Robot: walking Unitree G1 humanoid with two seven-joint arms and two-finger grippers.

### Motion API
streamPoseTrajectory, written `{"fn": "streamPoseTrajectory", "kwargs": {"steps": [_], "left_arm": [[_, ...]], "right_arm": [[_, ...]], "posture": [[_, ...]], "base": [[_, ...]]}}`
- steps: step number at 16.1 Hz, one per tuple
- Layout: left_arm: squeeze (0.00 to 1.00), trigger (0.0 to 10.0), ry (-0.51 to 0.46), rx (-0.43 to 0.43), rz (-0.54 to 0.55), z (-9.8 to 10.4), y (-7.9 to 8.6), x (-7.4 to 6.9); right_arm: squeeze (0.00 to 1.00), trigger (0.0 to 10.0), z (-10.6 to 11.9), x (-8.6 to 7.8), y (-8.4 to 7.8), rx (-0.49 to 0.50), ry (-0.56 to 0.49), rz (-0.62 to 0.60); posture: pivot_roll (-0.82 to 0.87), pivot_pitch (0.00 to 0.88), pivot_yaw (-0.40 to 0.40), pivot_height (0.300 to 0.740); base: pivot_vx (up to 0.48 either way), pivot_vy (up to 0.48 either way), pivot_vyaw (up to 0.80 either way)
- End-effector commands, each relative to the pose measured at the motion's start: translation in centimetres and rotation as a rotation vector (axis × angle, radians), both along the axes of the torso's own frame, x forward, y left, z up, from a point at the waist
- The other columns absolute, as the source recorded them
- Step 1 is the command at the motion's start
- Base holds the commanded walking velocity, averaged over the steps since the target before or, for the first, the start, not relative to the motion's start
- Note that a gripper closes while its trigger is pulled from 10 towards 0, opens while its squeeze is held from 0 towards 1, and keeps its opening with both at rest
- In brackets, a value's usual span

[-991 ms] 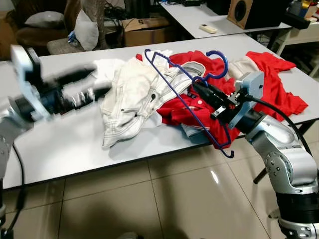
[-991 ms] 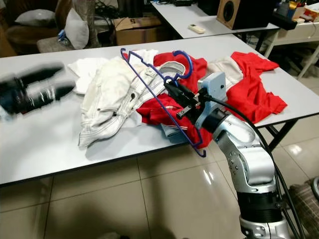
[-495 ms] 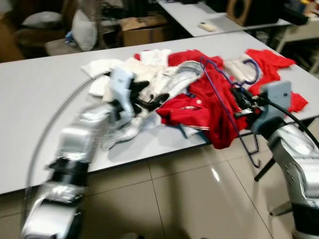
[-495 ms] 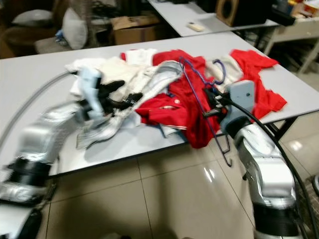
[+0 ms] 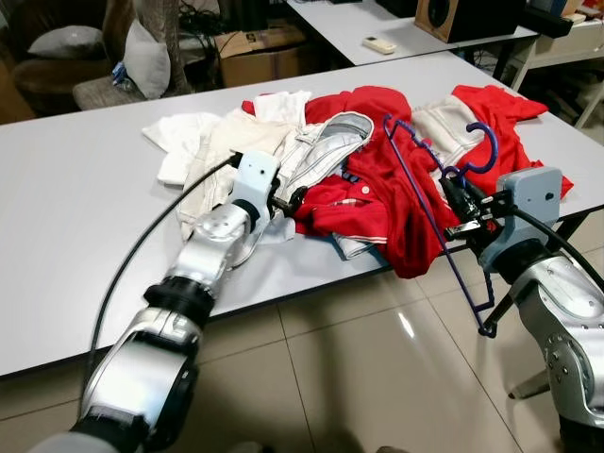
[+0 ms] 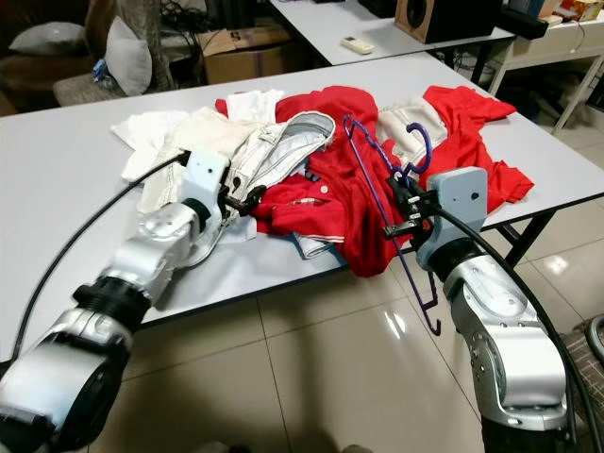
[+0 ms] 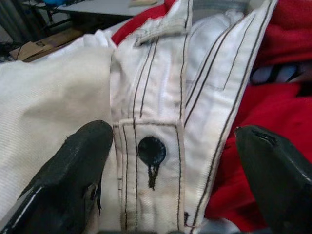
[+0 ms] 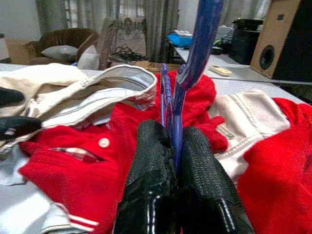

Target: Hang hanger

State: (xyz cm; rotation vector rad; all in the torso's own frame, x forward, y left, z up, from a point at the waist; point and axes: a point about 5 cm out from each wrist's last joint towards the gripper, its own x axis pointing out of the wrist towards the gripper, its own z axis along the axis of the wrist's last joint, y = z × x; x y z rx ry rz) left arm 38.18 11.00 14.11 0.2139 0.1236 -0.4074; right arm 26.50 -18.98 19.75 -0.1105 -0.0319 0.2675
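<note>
Since a second ago, left end effector [image 5: 288, 200] has swung onto the white trousers [image 5: 311, 151]; the hanger [image 5: 436, 203] has tipped upright past the tabletop [image 5: 85, 198] edge. Left wrist: fingers [image 7: 73, 170] spread wide over the waistband button. Right wrist: right end effector [image 8: 175, 141] clamps the hanger.

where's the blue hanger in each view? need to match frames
Left eye view: blue hanger, right of centre, clamped by the right gripper, its lower corner past the table's front edge.
Right eye view: the hanger sits centre-right, over the red shirt.
Left wrist view: not in it; the left gripper is open at white jeans.
Right wrist view: rising from between the shut fingers.
Shared landmark: the red shirt.
</note>
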Motion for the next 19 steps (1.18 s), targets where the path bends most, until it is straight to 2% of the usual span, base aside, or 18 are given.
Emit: {"fn": "streamPoseTrajectory", "kwargs": {"steps": [1,4,5,7,8,11,13,14,15,19], "left_arm": [[0.0,10.0,-0.013,0.022,0.014,-0.1,0.1,0.2],[0.0,10.0,-0.02,0.053,0.032,-0.9,-0.5,0.3],[0.0,10.0,-0.04,0.089,0.055,-1.0,-0.4,0.4],[0.0,10.0,-0.088,0.096,0.08,-0.5,-0.5,0.6],[0.0,10.0,-0.166,0.059,0.068,0.5,-1.1,0.7],[0.0,10.0,-0.299,0.044,0.009,1.9,-2.1,0.5],[0.0,10.0,-0.28,0.033,-0.046,1.6,-2.7,0.3],[0.0,9.9,-0.215,0.084,-0.016,0.6,-2.3,0.4],[0.0,0.0,-0.196,0.108,0.044,0.3,-1.4,0.6],[0.0,0.0,-0.205,0.094,0.108,0.6,-0.2,0.8]], "right_arm": [[0.0,10.0,0.2,-0.4,0.4,0.006,0.002,0.013],[0.0,10.0,0.5,-0.6,0.5,-0.004,0.008,0.013],[0.0,10.0,0.6,-0.7,0.4,-0.006,0.01,0.007],[0.0,10.0,0.8,-0.9,0.3,-0.01,0.012,-0.002],[0.0,10.0,0.9,-1.2,0.1,-0.014,0.017,-0.014],[0.0,10.0,1.0,-1.5,-0.1,-0.008,0.02,-0.032],[0.0,10.0,1.0,-1.6,-0.1,-0.005,0.023,-0.037],[0.0,10.0,1.0,-1.7,0.0,-0.002,0.025,-0.038],[0.0,10.0,1.0,-1.7,0.0,0.0,0.025,-0.039],[0.0,10.0,1.0,-1.8,0.0,0.002,0.026,-0.04]], "posture": [[-0.25,0.078,0.082,0.74],[-0.28,0.095,0.078,0.74],[-0.29,0.1,0.079,0.74],[-0.31,0.109,0.083,0.74],[-0.31,0.117,0.088,0.74],[-0.32,0.123,0.095,0.74],[-0.31,0.126,0.098,0.74],[-0.31,0.126,0.099,0.74],[-0.31,0.127,0.1,0.74],[-0.31,0.127,0.098,0.74]], "base": [[0.0,0.0,0.0],[0.0,0.0,0.0],[0.0,0.0,0.0],[0.0,0.0,0.0],[0.0,0.0,0.0],[0.0,0.0,0.0],[0.0,0.0,0.0],[0.0,0.0,0.0],[0.0,0.0,0.0],[0.0,0.0,0.0]]}}
